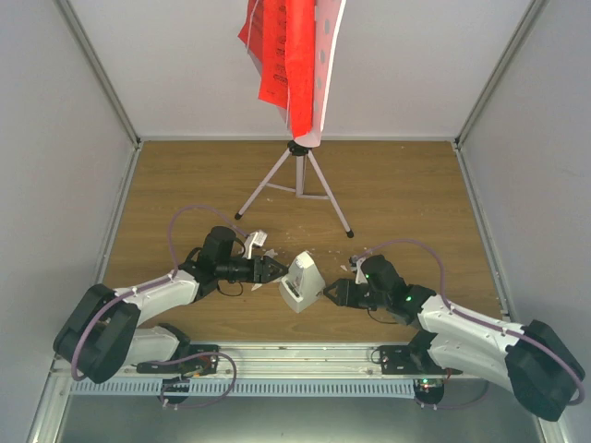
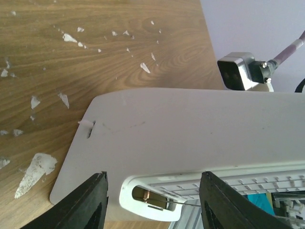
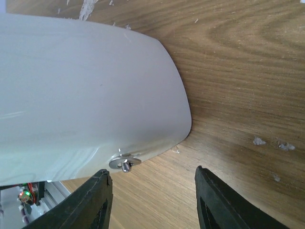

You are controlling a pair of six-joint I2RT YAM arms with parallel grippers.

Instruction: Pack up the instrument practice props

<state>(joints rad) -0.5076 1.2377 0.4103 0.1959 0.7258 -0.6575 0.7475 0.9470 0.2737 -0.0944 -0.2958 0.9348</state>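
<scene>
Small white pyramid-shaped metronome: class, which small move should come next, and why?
Probably close the left gripper on the small white pyramid-shaped metronome: its near end lies between that gripper's open jaws, whereas the right gripper, also open, sits off-centre beside it.

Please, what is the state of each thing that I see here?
left pincer: open, beside the metronome
right pincer: open, beside the metronome
metronome: on the table, not gripped
music stand: upright, tripod legs spread
red sheets: hanging on the stand
white crumbs: scattered
</scene>
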